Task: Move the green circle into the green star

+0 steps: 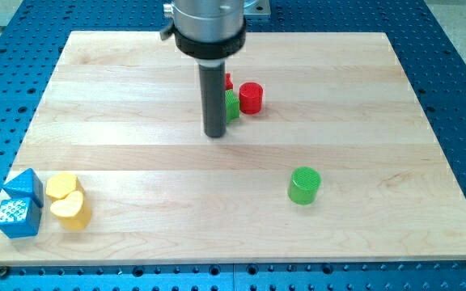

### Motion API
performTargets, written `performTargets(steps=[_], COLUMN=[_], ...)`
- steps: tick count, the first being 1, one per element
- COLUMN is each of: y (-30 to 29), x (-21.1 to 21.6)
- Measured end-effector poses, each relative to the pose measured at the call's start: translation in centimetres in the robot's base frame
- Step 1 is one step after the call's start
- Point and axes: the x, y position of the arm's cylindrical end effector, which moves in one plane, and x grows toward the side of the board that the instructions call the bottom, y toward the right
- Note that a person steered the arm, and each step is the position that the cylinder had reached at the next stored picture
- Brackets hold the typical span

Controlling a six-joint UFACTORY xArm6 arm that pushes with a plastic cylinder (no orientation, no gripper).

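Note:
The green circle is a short green cylinder on the wooden board, right of centre toward the view's bottom. The green star is mostly hidden behind my rod, near the board's top centre. My tip rests on the board just left of and below the green star, well up and left of the green circle. A red cylinder stands right beside the green star, and another red block peeks out behind the rod.
At the view's bottom left corner of the board stand two blue blocks and two yellow blocks, one rounded and one heart-shaped. A blue perforated table surrounds the board.

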Motion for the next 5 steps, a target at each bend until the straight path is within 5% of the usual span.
performTargets(steps=[1,2,3,5], y=[12.7,18.8,12.9,1.7], x=[0.3,5.9,11.8,1.9])
